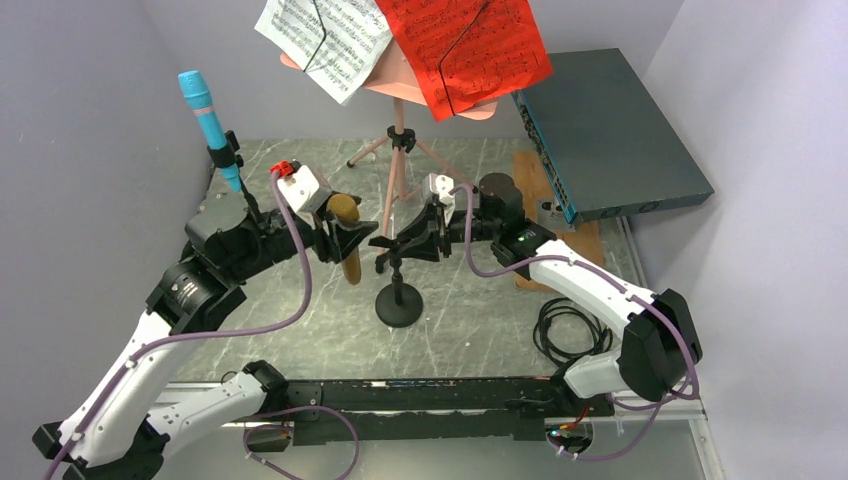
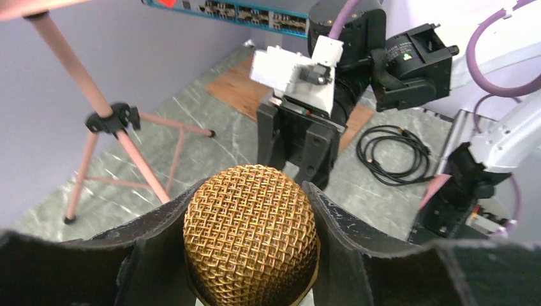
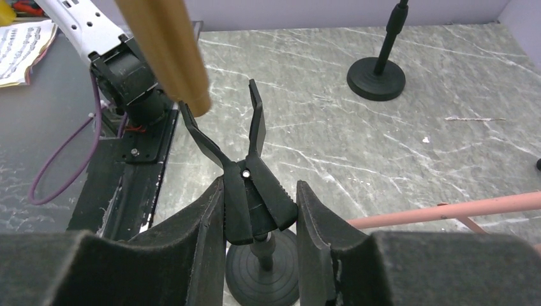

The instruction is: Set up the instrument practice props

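My left gripper (image 1: 345,240) is shut on the gold microphone (image 1: 346,225), its mesh head between the pads in the left wrist view (image 2: 250,239). My right gripper (image 1: 415,240) is shut on the handles of the black clip (image 3: 245,159) atop the near round-based pole (image 1: 399,300); the clip's prongs stand spread. The gold handle's end (image 3: 167,54) hangs just above and left of the prongs. The blue microphone (image 1: 208,118) sits on the second pole (image 3: 376,73) at the left. The pink music desk (image 1: 400,75) on tripod legs (image 2: 115,121) holds white pages (image 1: 325,35) and red pages (image 1: 465,50).
A large dark-teal box (image 1: 610,130) leans at the back right over a wooden board (image 1: 535,175). A coiled black cable (image 1: 570,330) lies near the right arm's base. Purple walls close in on the left, back and right.
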Robot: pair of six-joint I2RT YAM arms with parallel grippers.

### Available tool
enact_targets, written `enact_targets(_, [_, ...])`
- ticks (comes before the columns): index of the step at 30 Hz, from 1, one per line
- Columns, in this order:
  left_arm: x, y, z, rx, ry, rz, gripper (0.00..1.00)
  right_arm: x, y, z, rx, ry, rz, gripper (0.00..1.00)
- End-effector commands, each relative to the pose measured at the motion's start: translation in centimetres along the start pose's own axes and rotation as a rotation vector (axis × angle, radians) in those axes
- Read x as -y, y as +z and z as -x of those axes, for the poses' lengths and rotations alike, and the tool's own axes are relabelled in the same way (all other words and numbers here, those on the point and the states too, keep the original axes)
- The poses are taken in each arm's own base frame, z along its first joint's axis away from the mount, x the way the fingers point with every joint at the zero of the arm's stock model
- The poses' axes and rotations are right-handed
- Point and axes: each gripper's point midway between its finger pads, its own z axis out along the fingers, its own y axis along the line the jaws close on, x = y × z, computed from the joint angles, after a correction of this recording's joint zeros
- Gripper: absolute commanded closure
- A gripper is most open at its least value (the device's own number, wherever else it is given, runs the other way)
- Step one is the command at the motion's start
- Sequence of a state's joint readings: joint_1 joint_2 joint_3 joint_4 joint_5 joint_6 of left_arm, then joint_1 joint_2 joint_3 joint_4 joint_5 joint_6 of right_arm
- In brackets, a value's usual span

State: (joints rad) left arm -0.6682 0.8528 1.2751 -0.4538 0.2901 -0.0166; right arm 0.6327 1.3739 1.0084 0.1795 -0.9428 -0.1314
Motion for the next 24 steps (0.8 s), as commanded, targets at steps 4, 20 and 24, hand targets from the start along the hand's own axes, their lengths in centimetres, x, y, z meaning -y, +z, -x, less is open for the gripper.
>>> enact_targets(4, [0.2,2.4,2.9,0.132,0.178,-0.076,1.00,0.4,-0.6,2.1,0.063,-0.057,-0.054,1.00])
enact_targets(20, [1.6,6.4,-0.6,0.276,0.260,-0.203,1.00,-0.1,-0.9,2.2,0.102,-0.033,-0.072,1.00])
enact_targets(24, [1.5,7.3,-1.6,0.325,0.298,-0.165,1.00,-0.3,-1.0,2.3,0.113,-0.029,-0.071,1.00])
